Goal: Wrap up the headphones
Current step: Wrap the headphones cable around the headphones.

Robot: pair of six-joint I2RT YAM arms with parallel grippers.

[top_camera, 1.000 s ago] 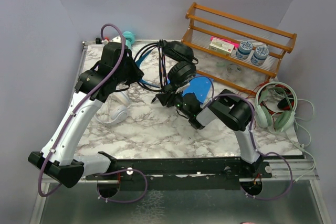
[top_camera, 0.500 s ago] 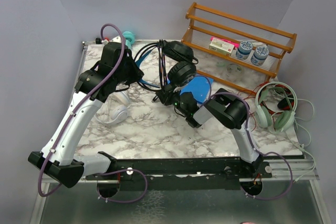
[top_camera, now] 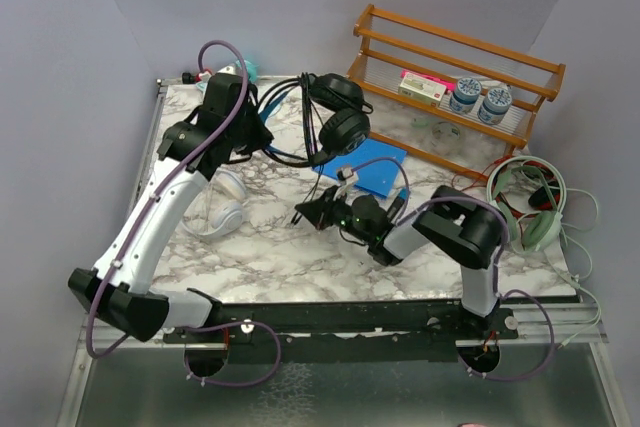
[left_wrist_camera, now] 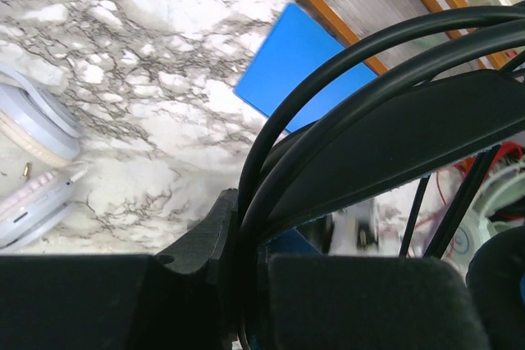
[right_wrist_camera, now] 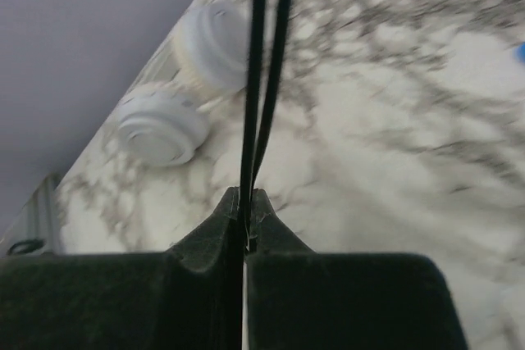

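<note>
R gripper (right_wrist_camera: 246,211) pinches 2 strands of cable (right_wrist_camera: 256,79) near blue pad (top_camera: 372,172), L gripper (left_wrist_camera: 246,239) clamps black headphones (left_wrist_camera: 410,145) by the band: best loop taut, no jerks.

Black headset (top_camera: 345,130) aloft; white headset (top_camera: 225,215), teal headset (top_camera: 525,202) flat.

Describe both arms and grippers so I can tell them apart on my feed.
The left arm has long white links, black joints and a looping purple cable. The right arm is mostly black with a short white link and its own purple cable. The left gripper and right gripper are matte black, two-fingered.
</note>
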